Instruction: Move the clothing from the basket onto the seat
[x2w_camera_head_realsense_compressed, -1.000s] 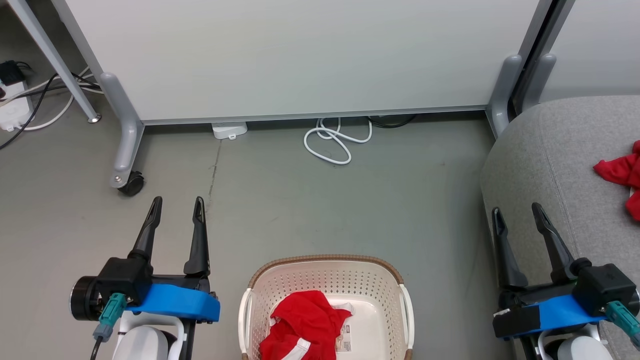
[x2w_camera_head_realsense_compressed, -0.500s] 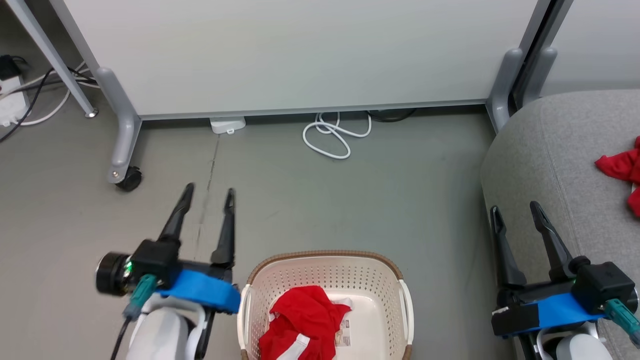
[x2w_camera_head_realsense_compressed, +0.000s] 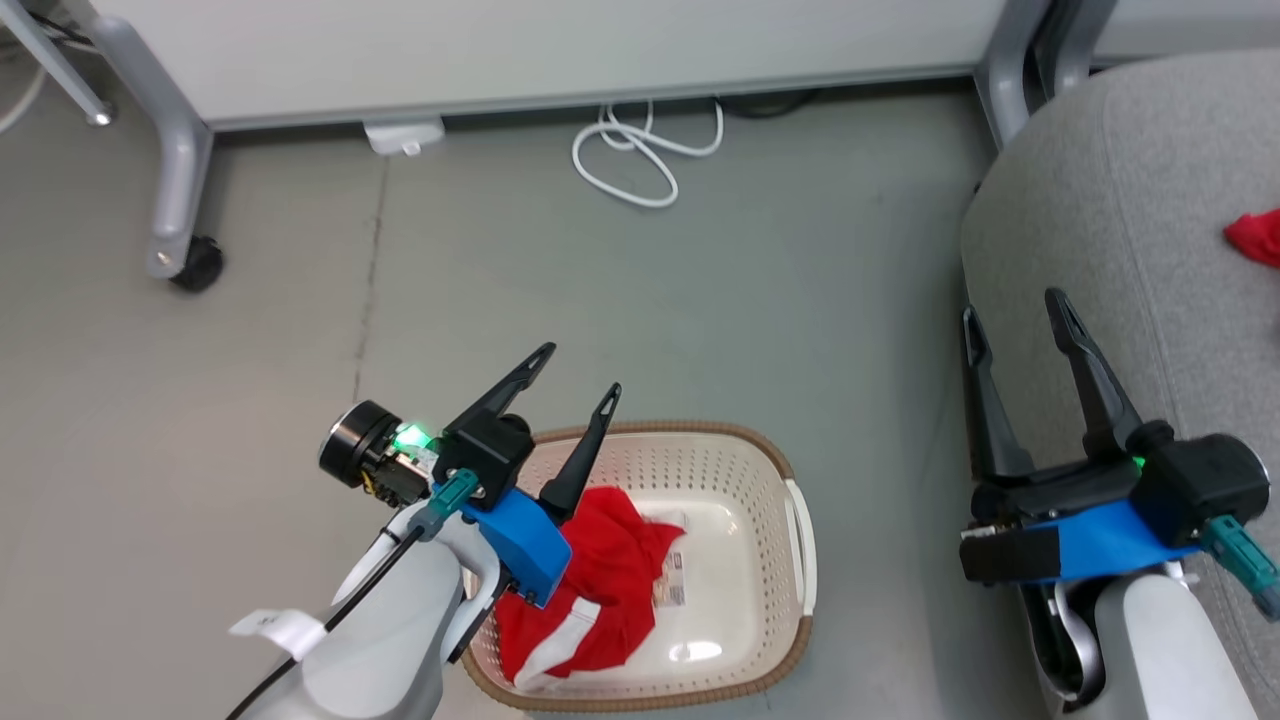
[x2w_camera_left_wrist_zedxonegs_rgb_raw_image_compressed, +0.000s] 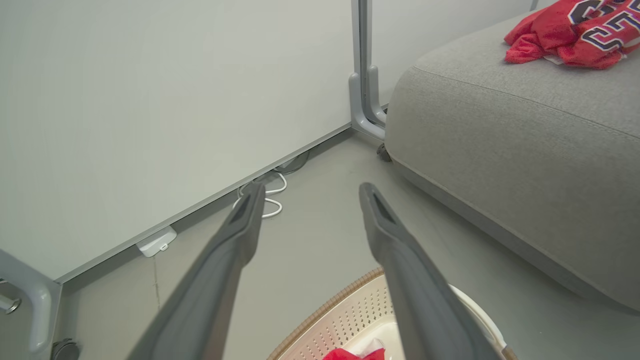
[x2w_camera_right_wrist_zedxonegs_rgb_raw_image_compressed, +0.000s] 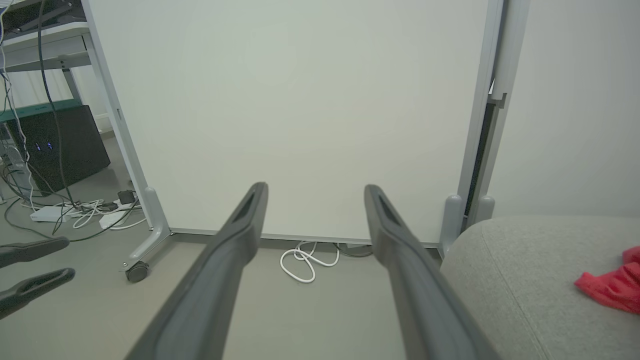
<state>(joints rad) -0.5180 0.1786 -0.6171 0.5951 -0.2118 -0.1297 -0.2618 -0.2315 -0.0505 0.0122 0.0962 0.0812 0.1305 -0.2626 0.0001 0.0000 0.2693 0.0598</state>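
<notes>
**Head view, lower left of centre:** the left gripper (x2w_camera_head_realsense_compressed: 580, 368), fingers spread and empty, has swung in from the lower left corner. It now hangs over the left rim of the basket (x2w_camera_head_realsense_compressed: 690, 462), tips angled toward the upper right. Beneath its blue wrist lies the striped red garment (x2w_camera_head_realsense_compressed: 615, 575), bunched against the basket's left wall and not yet touched. The basket sits higher in frame than before because the camera has tipped down, not because the basket moved.

**Lower right:** the right gripper (x2w_camera_head_realsense_compressed: 1010, 304), likewise open and empty, keeps its place beside the seat (x2w_camera_head_realsense_compressed: 1120, 180).

**Right edge:** the red jersey (x2w_camera_head_realsense_compressed: 1258, 238) already lies on the seat.

**Upper frame:** a white cable (x2w_camera_head_realsense_compressed: 628, 160) is coiled on the floor (x2w_camera_head_realsense_compressed: 250, 350) below a wall panel (x2w_camera_head_realsense_compressed: 500, 40).

**Reading:** one garment is delivered, and the left arm appears to be lining up to dip for the second.
</notes>
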